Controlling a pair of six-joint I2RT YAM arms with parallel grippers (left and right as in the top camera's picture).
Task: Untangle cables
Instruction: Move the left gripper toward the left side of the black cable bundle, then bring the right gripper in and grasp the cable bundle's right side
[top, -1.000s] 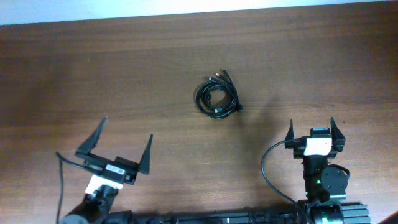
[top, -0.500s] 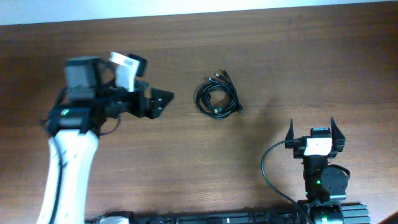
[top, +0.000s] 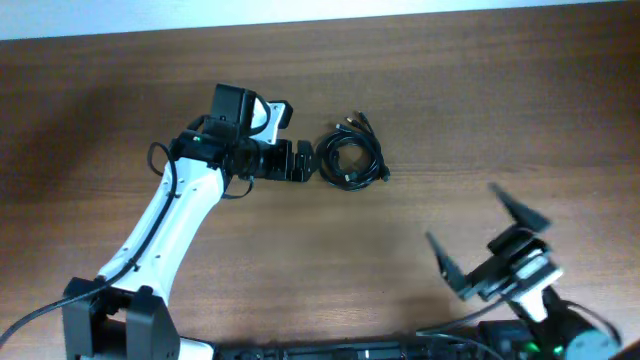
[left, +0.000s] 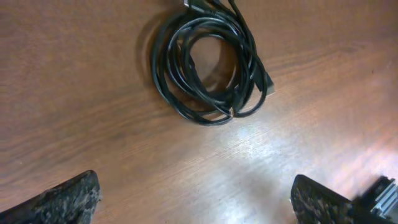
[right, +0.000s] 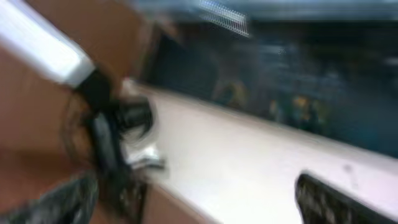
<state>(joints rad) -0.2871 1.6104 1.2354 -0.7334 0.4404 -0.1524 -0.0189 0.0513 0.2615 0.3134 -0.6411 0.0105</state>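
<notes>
Dark wood table (top: 480, 110), bare grain. The cables (top: 351, 157) lie coiled in one tangled black bundle near the middle, a little toward the far edge, plugs poking out at its far side. I have the left gripper (top: 302, 162) just left of the bundle, jaws spread wide, holding nothing. The right gripper (top: 483, 241) sits at the near right, well apart from the bundle, jaws likewise released. Right wrist view is blurred.
</notes>
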